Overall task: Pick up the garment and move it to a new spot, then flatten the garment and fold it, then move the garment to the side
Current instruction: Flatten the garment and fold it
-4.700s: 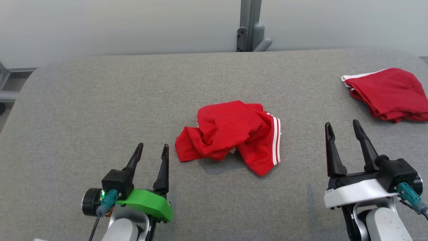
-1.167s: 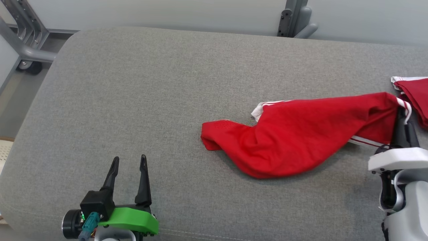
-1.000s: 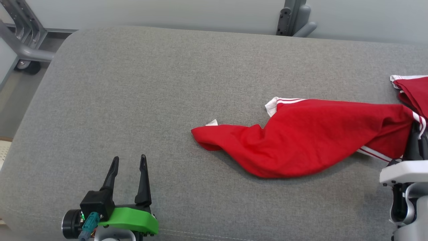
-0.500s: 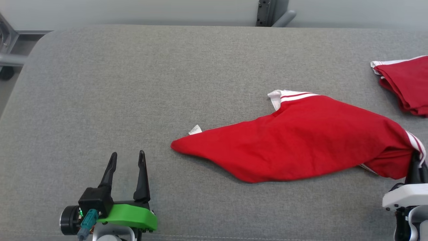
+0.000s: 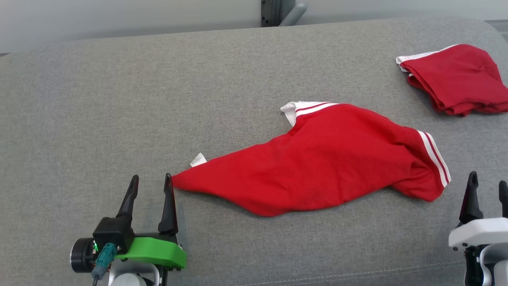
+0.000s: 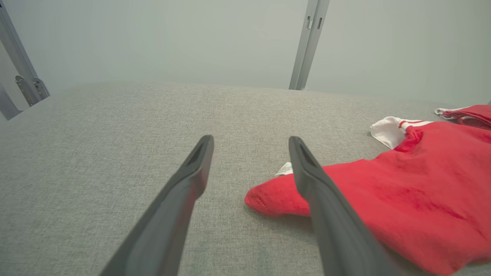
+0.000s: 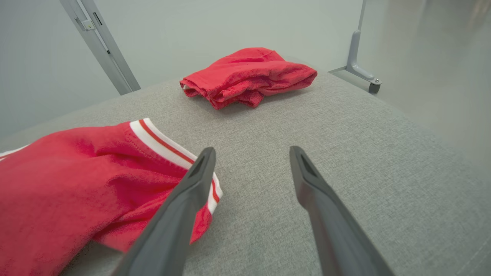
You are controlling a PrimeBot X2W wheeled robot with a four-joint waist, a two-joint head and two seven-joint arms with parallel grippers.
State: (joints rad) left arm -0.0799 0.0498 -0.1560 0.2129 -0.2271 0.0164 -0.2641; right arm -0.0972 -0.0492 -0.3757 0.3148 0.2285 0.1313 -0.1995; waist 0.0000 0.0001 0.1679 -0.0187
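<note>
We let go of red garment (image 5: 317, 167): right gripper (image 5: 487, 179) spread, just off striped hem. Garment lay stretched nearer us than folded red pile (image 5: 456, 77). Left gripper (image 5: 152, 176) spread at end farthest from pile. Flattening next.

Grey fabric-covered desk (image 5: 119, 99) with rounded corners. Stretched out across the middle, a red garment (image 5: 325, 167) with white-striped trim; well apart, near the far right corner, a folded red cloth (image 5: 456, 77).
</note>
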